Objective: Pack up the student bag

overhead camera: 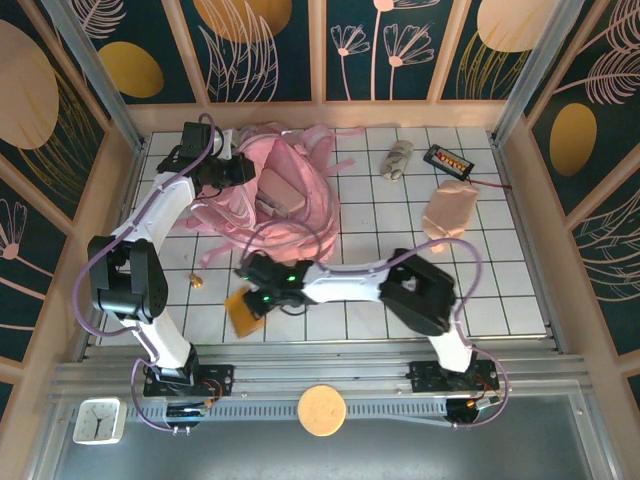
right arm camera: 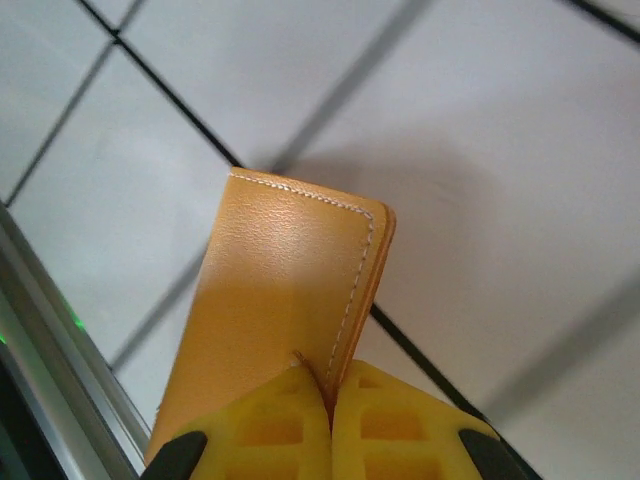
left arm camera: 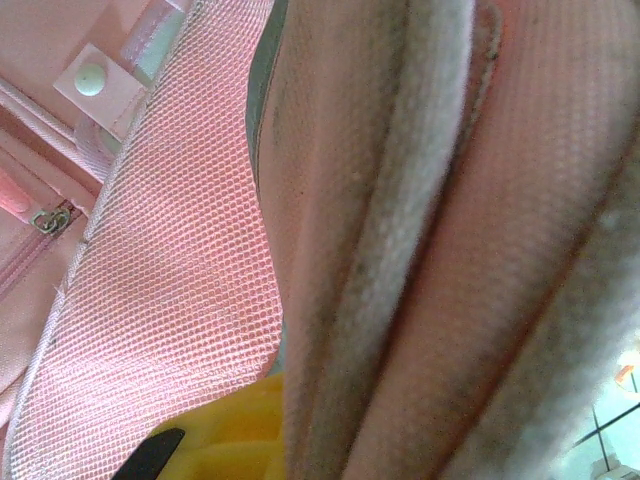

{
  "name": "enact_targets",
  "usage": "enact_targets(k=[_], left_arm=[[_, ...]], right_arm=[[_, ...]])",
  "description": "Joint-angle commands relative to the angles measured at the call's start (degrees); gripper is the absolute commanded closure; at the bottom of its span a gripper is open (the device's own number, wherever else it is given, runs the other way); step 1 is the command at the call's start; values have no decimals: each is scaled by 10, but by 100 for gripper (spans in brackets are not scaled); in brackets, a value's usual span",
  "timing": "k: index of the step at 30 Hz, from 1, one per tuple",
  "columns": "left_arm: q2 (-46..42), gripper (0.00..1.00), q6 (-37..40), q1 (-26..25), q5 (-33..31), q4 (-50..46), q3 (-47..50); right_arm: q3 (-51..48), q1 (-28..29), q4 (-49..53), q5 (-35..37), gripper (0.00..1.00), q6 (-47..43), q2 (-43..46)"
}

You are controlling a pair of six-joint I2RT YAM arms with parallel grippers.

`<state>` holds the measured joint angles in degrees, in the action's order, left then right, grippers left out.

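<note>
The pink student bag (overhead camera: 300, 205) lies at the back left of the tiled table with its mouth open, a pale flat item inside. My left gripper (overhead camera: 238, 170) sits at the bag's left rim, shut on its fabric. In the left wrist view, pink mesh (left arm camera: 170, 260) and thick padded folds (left arm camera: 400, 250) press right against one yellow finger (left arm camera: 235, 435). My right gripper (overhead camera: 252, 296) is near the front of the table, shut on the edge of a flat tan leather wallet (overhead camera: 242, 312). The wallet (right arm camera: 280, 290) sticks out from the closed right gripper (right arm camera: 330, 400), above the white tiles.
A beige pouch (overhead camera: 448, 212), a small grey-white object (overhead camera: 397, 160) and a black gadget with a red cable (overhead camera: 447, 160) lie at the back right. A tiny gold item (overhead camera: 197, 281) sits left of the wallet. Wooden walls (overhead camera: 530, 230) enclose the table.
</note>
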<state>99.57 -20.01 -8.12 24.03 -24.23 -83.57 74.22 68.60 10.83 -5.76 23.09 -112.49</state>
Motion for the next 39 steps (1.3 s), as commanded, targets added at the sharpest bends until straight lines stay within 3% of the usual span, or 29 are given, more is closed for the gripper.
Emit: enact_targets(k=[1,9,14,18,21,30,31,34,37,38,39], left_arm=[[-17,100,-17,10,28,56,-26],[-17,100,-42,9,53,82,1],[-34,100,-58,7,66,106,43],[-59,100,-86,0,79,141,82],[-68,100,-103,-12,89,158,99],[-67,100,-141,-52,94,177,93],[-65,100,-148,-59,95,184,92],[-54,100,-173,-71,105,216,98],[-45,100,-184,-72,117,234,103],[-45,95,-183,-72,116,234,103],[-47,78,-180,-72,115,230,102]], right_arm=[[-82,-34,-10,20,100,16,92],[-151,-143,-28,-33,100,14,270],[-127,-233,-31,-76,100,33,308],[-90,-330,-86,-144,100,56,253],[-37,-369,-135,-178,100,60,167],[173,-368,-192,-275,100,108,-91],[189,-367,-189,-284,94,113,-107],[178,-369,-188,-285,58,114,-104],[113,-389,-173,-256,38,88,-34],[92,-398,-160,-245,34,78,-10],[69,-408,-138,-232,34,67,20]])
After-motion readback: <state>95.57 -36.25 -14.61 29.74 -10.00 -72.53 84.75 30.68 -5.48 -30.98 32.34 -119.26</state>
